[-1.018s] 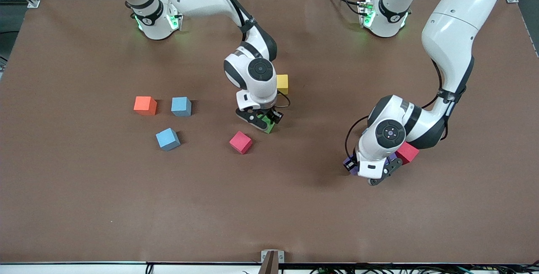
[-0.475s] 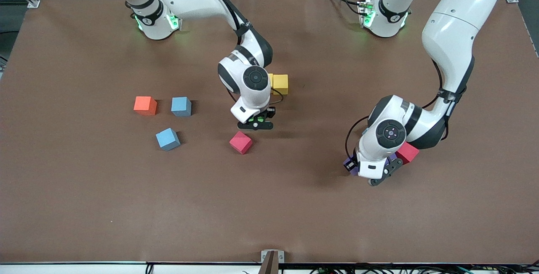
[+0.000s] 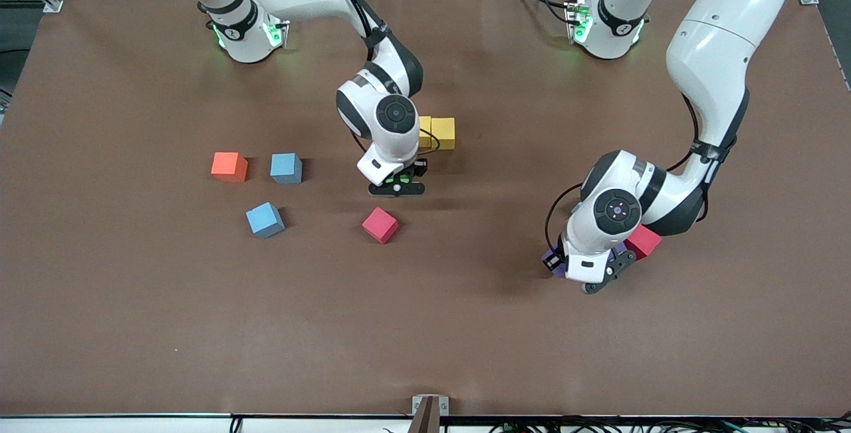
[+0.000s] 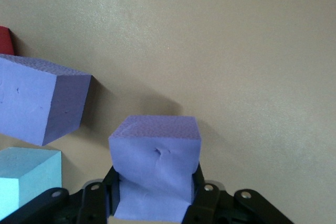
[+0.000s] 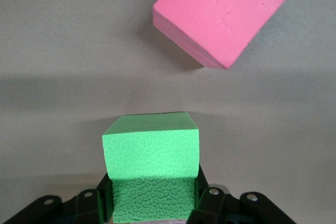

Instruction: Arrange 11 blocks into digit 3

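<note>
My right gripper (image 3: 397, 187) is shut on the green block (image 5: 151, 165) and holds it over the table, between the two yellow blocks (image 3: 440, 132) and the pink block (image 3: 379, 225). That pink block (image 5: 220, 15) lies tilted ahead of the held green one. My left gripper (image 3: 602, 277) sits low at the left arm's end, shut on a purple block (image 4: 155, 163). A second purple block (image 4: 43, 106) and a light blue block (image 4: 25, 179) lie close beside it. A red block (image 3: 643, 241) touches the hand's edge. Two more light blue blocks (image 3: 286, 168) (image 3: 264, 219) lie toward the right arm's end.
An orange cube (image 3: 229, 166) lies beside the light blue block, toward the right arm's end. The brown table cover (image 3: 425, 340) is bare along the edge nearest the front camera. Both arm bases (image 3: 247, 34) (image 3: 606, 27) stand at the table's top edge.
My right gripper has carried the green block toward the right arm's end and toward the bases, uncovering the second yellow block. The left arm has not moved.
</note>
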Robot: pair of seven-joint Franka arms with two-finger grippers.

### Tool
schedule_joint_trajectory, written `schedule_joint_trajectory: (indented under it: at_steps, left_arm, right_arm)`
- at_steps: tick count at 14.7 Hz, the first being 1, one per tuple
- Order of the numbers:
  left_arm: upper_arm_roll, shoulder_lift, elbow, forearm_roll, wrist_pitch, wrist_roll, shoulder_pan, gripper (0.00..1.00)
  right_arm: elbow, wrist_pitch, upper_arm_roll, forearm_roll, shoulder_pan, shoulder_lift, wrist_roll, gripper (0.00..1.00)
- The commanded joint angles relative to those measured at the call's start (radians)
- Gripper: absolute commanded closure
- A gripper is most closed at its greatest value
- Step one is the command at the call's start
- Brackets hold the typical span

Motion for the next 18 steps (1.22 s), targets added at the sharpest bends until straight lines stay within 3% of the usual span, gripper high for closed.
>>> schedule_joint_trajectory:
  at_steps: [1, 9, 18]
  left_arm:
    - [-0.006, 0.005, 0.018, 0.012, -0.017, -0.005, 0.001, 0.51]
    - [-0.011, 0.001, 0.018, 0.007, -0.019, -0.025, -0.007, 0.50]
    - [-0.058, -0.010, 0.006, 0.004, -0.025, -0.508, -0.065, 0.52]
  right_arm:
    - [-0.101, 0.048, 0.007, -0.001, -0.006, -0.068, -0.008, 0.98]
    - [-0.180, 0.142, 0.007, 0.001, -0.010, -0.098, -0.006, 0.98]
    - [-0.184, 0.141, 0.007, 0.014, -0.007, -0.099, 0.003, 0.98]
